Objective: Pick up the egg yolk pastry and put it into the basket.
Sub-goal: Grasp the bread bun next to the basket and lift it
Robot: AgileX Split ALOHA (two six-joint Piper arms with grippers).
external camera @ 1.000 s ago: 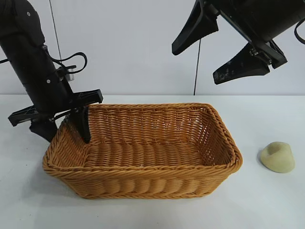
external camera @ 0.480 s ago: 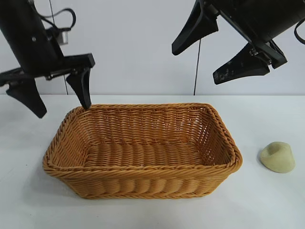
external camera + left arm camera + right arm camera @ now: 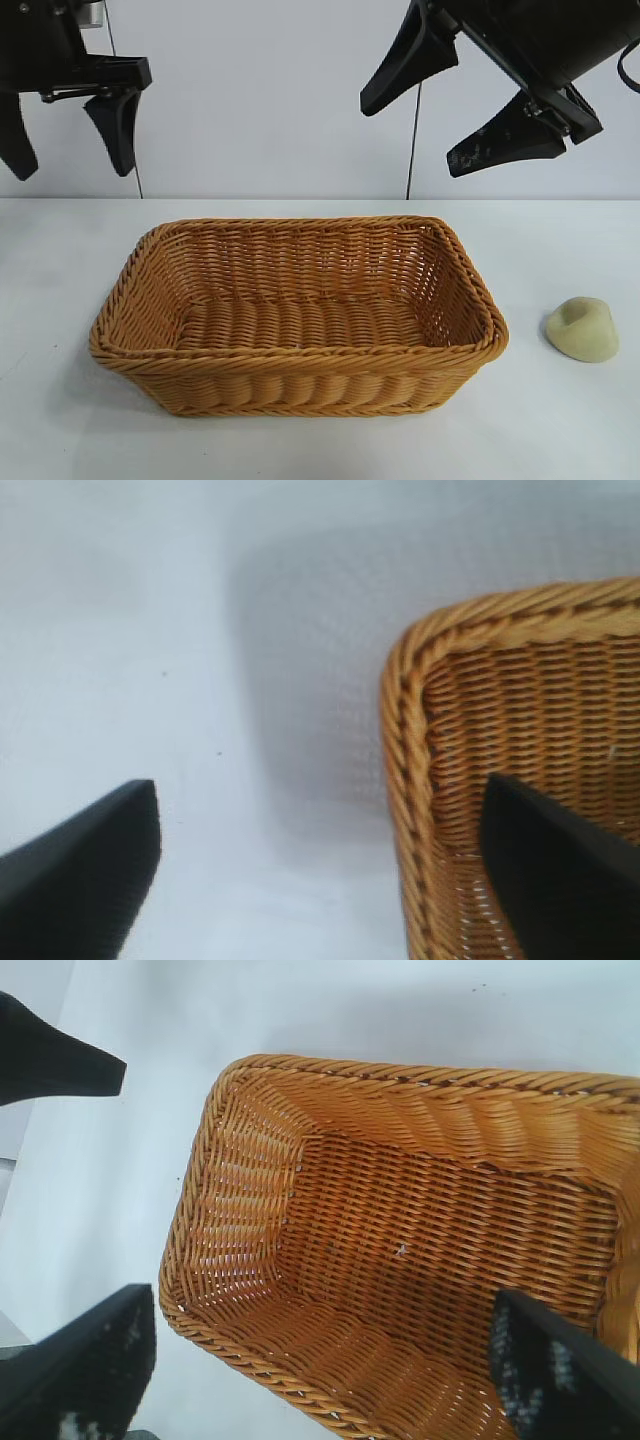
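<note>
The left pincer [image 3: 65, 125] has risen clear of the basket [image 3: 300, 395], spread wide and empty. The right pincer [image 3: 455, 105] hangs unmoved, equally wide, empty. The pastry [image 3: 582, 329] sits on the table [image 3: 560, 430] beside the basket, unpicked.

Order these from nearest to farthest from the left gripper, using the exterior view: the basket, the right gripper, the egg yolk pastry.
1. The basket, just below the left gripper, at the table's middle.
2. The right gripper, raised at the upper right.
3. The egg yolk pastry, on the table at the far right.
</note>
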